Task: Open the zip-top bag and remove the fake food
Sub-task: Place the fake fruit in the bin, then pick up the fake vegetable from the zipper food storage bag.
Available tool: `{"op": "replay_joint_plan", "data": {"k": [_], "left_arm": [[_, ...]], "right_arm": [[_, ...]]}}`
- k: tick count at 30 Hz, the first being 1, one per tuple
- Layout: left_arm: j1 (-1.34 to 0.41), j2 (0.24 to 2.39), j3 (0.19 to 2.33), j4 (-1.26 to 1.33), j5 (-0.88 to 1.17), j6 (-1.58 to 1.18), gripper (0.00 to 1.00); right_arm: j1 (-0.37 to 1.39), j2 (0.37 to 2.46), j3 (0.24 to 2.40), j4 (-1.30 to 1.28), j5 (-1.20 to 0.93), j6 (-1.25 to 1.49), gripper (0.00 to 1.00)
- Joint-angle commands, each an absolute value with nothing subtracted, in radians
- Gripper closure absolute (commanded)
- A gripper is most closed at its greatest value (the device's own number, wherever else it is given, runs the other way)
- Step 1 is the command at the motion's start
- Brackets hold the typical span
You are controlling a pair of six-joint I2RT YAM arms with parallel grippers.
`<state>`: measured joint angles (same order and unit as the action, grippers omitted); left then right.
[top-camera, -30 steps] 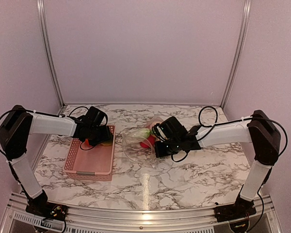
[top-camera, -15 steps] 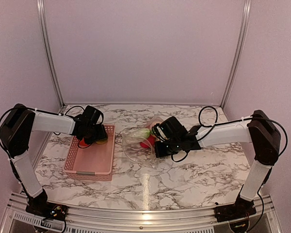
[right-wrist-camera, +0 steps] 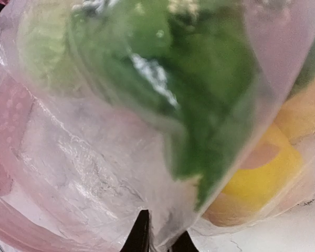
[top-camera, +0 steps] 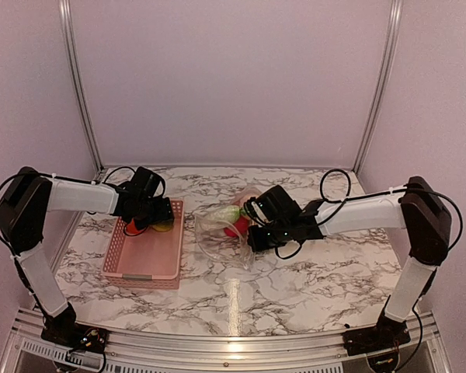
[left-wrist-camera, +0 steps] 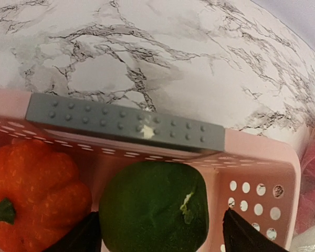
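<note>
Two plastic items were seen lying at the far end of the pink basket (top-camera: 144, 252), against its end wall: a green piece (left-wrist-camera: 152, 202) and, just beside it, an orange-red pepper (left-wrist-camera: 37, 191). A grey strip (left-wrist-camera: 121, 123) was fixed along the rim of that wall. The left tool (left-wrist-camera: 160, 233) was held above this end of the basket with its jaws spread wide and nothing gripped. The green piece was framed between the fingers (left-wrist-camera: 84, 239), and a gap was visible at the right-hand one.

The zip-top bag (top-camera: 217, 237) was lying on the marble counter (top-camera: 318, 272), just right of the basket and between the two tools. The right tool (right-wrist-camera: 160, 242) was set at the bag's right side. Its jaws were drawn almost together, with a fold of the clear film pinched between them. More of the fake food (top-camera: 234, 225) was contained in the bag, where green, yellow and red pieces were seen through the plastic.
</note>
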<state>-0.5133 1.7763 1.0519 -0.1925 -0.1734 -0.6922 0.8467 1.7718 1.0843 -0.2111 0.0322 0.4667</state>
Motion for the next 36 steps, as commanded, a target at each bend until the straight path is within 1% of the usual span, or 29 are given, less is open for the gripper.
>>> {"op": "replay_joint_plan", "data": {"k": [1,7,14,18,21,24,31,36], "left_arm": [[-0.516,1.706,1.07,-0.219,-0.178,-0.679,0.15],[-0.521,1.653,1.072,-0.24,-0.188,-0.668,0.1],[-0.538,1.565,1.064,-0.282,-0.195,-0.654,0.1],[-0.572,1.476,1.045,-0.313,-0.192,-0.659,0.11],[-0.618,1.419,1.028,-0.331,-0.182,-0.672,0.14],[-0.679,1.387,1.012,-0.341,-0.169,-0.694,0.2],[-0.787,1.362,0.951,-0.281,-0.121,-0.789,0.38],[-0.832,1.384,0.932,-0.234,-0.091,-0.828,0.47]], "right_arm": [[0.858,1.732,1.118,-0.242,0.036,0.461,0.88],[0.863,1.724,1.123,-0.252,0.04,0.461,0.84],[0.873,1.719,1.133,-0.266,0.046,0.457,0.8],[0.877,1.708,1.137,-0.276,0.051,0.456,0.77],[0.879,1.698,1.137,-0.282,0.055,0.454,0.75],[0.882,1.687,1.137,-0.291,0.061,0.453,0.73],[0.895,1.647,1.144,-0.326,0.084,0.446,0.67],[0.919,1.629,1.178,-0.363,0.111,0.431,0.58]]}}
